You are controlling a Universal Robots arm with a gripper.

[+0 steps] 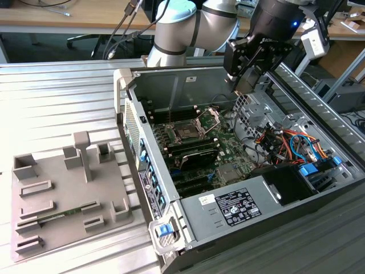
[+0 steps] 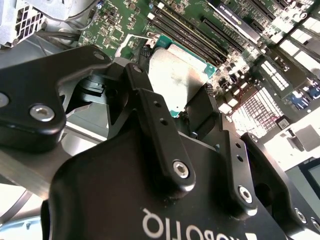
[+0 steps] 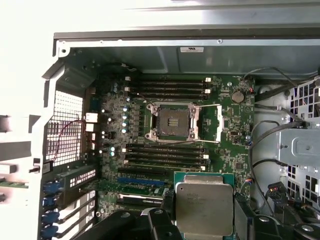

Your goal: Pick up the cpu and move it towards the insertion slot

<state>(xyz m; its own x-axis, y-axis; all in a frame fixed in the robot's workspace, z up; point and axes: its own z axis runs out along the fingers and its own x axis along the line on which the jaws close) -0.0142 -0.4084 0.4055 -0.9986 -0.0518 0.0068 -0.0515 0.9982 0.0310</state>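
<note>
We have the small flat square cpu [image 3: 204, 208] with its pale silver top clamped between the fingers of our black gripper [image 2: 175, 107], so the pick is done. We hold it in the air inside the open grey computer case [image 1: 188, 225], above the green motherboard [image 3: 227, 150]. The insertion slot [image 3: 174, 122], a square socket with a dark centre and open silver metal frame, lies apart from the chip, so some travel is left.

Inside the open computer case [image 1: 228, 171], the insertion slot [image 3: 174, 121] sits on the motherboard [image 3: 230, 140] between memory slot banks; the tray [image 1: 63, 194] lies outside, toward the exterior view's left, apparently apart.
</note>
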